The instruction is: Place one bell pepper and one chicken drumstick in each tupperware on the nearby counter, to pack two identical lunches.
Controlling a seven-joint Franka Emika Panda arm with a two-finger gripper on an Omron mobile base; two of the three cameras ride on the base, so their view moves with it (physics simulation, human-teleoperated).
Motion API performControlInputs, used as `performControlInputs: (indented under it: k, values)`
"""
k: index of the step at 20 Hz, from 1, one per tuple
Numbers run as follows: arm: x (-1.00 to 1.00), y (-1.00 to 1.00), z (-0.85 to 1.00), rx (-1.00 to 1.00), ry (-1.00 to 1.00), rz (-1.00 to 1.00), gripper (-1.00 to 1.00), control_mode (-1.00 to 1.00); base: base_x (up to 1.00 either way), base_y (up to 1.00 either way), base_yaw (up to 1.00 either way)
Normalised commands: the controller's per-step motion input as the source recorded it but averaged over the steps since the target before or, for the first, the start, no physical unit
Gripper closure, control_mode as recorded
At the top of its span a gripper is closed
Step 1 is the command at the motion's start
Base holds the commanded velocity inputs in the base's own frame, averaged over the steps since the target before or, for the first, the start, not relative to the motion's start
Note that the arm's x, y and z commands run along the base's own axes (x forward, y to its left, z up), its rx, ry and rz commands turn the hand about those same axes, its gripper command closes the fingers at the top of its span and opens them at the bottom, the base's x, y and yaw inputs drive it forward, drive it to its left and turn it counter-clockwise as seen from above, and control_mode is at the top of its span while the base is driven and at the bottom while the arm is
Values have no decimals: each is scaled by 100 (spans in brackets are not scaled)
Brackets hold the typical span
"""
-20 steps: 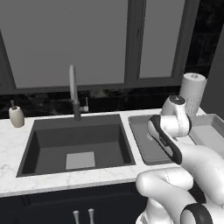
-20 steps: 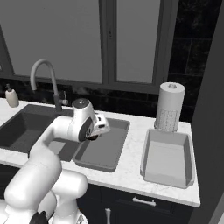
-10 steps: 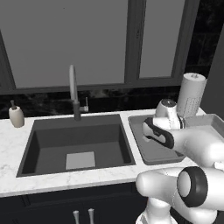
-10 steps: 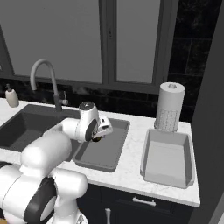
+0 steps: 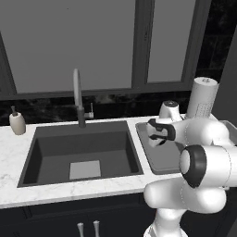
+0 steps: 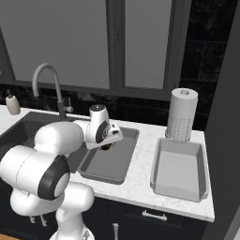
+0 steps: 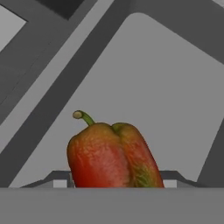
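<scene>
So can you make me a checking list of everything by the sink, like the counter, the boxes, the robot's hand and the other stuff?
Surface: white marble counter over dark cabinets, with a dark sink set into it.
Job's things: two grey tupperware side by side; the one nearer the sink lies under the arm, the other holds nothing. A red bell pepper sits between the end effector tips, above the nearer tub's floor. No drumstick seen.
Clutter: paper towel roll behind the far tub, soap bottle left of the sink.
End effector: over the nearer tub, closed on the pepper.
Cables: nothing seen.
Surroundings: tap, dark windows, black backsplash.
</scene>
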Motion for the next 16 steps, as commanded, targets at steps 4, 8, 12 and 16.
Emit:
performControlInputs:
  k: [4, 8, 12, 16]
  values:
    - [6, 0, -13, 0, 2, 0, 100, -100, 0, 0, 0]
    - [9, 0, -28, 0, 0, 0, 100, -100, 0, 0, 0]
    - [12, 0, -24, 0, 1, 0, 100, -100, 0, 0, 0]
    - [6, 0, -21, 0, 0, 0, 100, -100, 0, 0, 0]
